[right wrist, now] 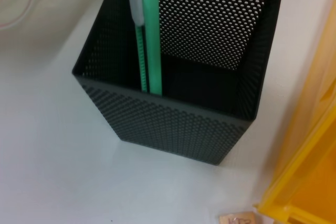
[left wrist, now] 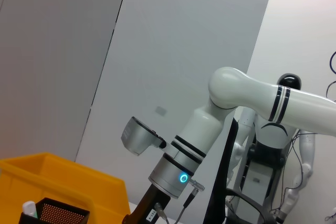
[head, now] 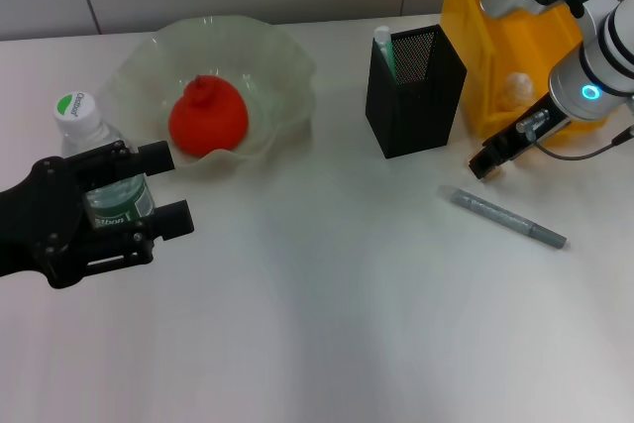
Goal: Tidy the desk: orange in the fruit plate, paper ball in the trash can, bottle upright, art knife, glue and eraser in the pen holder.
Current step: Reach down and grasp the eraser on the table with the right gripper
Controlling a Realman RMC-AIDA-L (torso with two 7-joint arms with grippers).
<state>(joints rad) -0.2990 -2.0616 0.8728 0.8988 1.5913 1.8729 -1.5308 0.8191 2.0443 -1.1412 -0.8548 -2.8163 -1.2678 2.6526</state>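
The orange (head: 207,118) lies in the pale-green fruit plate (head: 282,56). At the left the bottle (head: 87,126) stands upright, and my left gripper (head: 170,190) is shut around its labelled body. The black mesh pen holder (head: 416,96) (right wrist: 173,124) holds a green-and-white stick (head: 383,47) (right wrist: 147,35), probably the glue. A grey pen-shaped tool (head: 507,217), seemingly the art knife, lies on the table to the right. My right gripper (head: 487,162) hovers low between the pen holder and the yellow trash can (head: 495,27). A small tan piece (right wrist: 239,217), maybe the eraser, shows beside the can. The paper ball (head: 514,89) sits in the can.
The table front and middle hold nothing but the grey tool. The trash can (left wrist: 58,174) stands close beside the pen holder (left wrist: 52,214), leaving a narrow gap. My right arm (left wrist: 210,129) reaches over that corner.
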